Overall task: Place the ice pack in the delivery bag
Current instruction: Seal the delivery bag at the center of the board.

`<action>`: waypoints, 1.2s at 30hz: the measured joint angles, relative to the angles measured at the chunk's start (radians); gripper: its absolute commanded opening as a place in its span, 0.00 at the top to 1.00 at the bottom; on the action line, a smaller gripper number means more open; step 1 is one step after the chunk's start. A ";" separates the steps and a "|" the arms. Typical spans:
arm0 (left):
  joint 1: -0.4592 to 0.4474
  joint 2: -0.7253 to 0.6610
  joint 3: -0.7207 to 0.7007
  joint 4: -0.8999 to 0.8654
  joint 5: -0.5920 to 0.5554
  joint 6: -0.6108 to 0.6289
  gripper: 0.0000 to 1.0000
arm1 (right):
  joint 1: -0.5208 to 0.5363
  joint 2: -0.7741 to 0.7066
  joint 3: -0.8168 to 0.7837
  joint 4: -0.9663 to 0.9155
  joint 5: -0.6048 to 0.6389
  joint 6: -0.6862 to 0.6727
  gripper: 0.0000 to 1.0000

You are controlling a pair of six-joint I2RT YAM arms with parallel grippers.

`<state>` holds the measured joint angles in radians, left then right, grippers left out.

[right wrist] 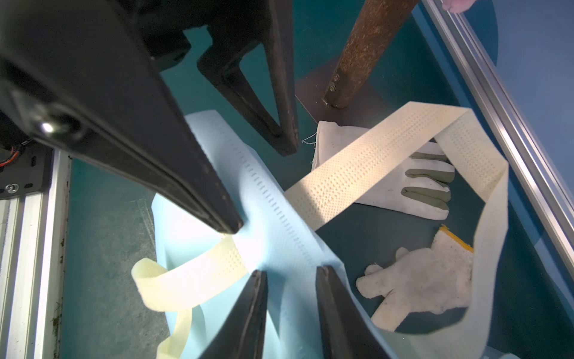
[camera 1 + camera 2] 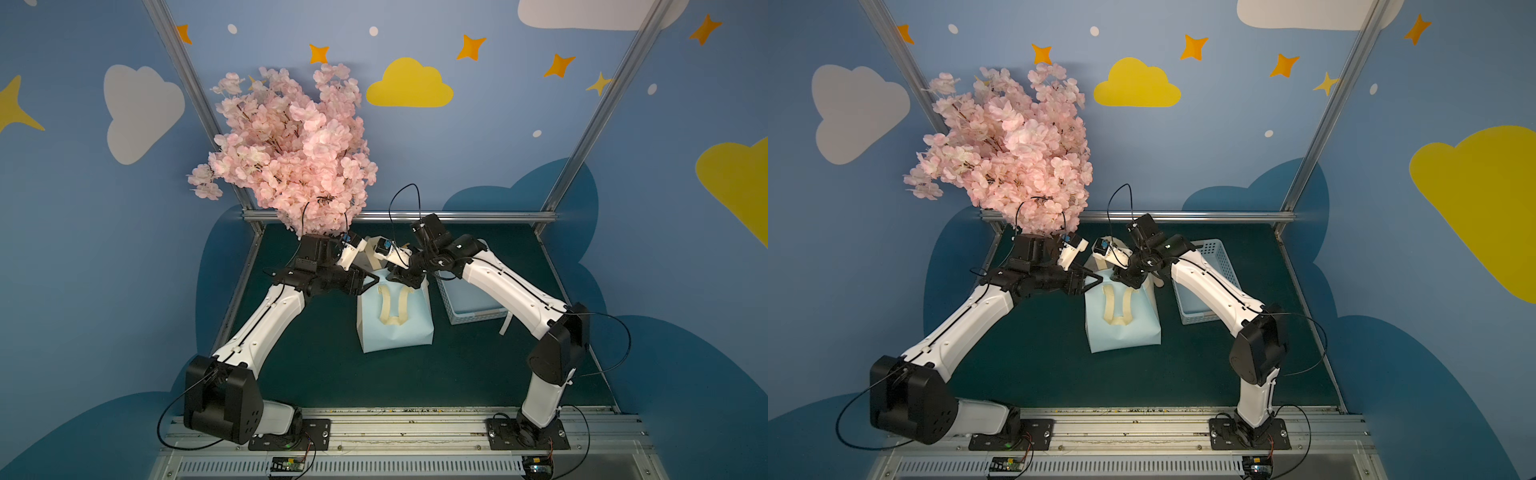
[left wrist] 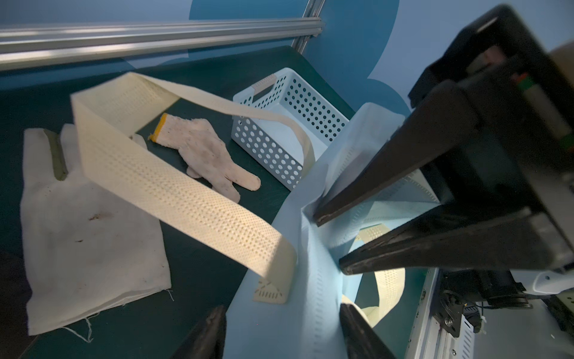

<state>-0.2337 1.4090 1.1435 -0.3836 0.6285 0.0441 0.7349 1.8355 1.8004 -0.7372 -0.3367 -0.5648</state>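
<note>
Left gripper (image 3: 281, 310) straddles the upper rim of the delivery bag (image 2: 395, 328) with its jaws standing well apart. In the right wrist view one fingertip (image 1: 223, 217) presses the blue cloth, while the other hangs clear of it over the green table (image 2: 332, 374). Right gripper (image 1: 292, 272) faces it from just beside, on the same rim, with its jaws partly apart and a fold of the cloth between them. Whether they pinch that fold cannot be told.

The bag is light blue, matte cloth with rows of small dashes running along its seams. In both top views it sits on the table below and between the two grippers, its broad blue face turned up toward the camera. A cream strap handle (image 2: 392, 309) lies in a U on that face. The rim is crumpled where the grippers meet it. A second cream handle (image 3: 174, 192), finely dotted in texture, arches loose from the rim on the far side of the grippers.

Beyond the grippers, around that arch, a white cloth glove (image 3: 87, 233) and a knit glove with a yellow cuff (image 3: 211, 155) lie flat on the table, apart from each other. A pale blue perforated basket (image 3: 279, 149) stands on the right gripper's outer side, near the bag.
</note>
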 measured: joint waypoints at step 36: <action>0.001 0.010 -0.029 0.057 0.082 0.057 0.96 | -0.349 -0.388 -0.692 0.487 -0.383 0.322 0.02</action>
<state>-0.2329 1.4189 1.1141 -0.3267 0.7109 0.1013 0.3855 1.4479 1.1088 -0.2501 -0.7197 -0.2432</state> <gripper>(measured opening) 0.059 0.983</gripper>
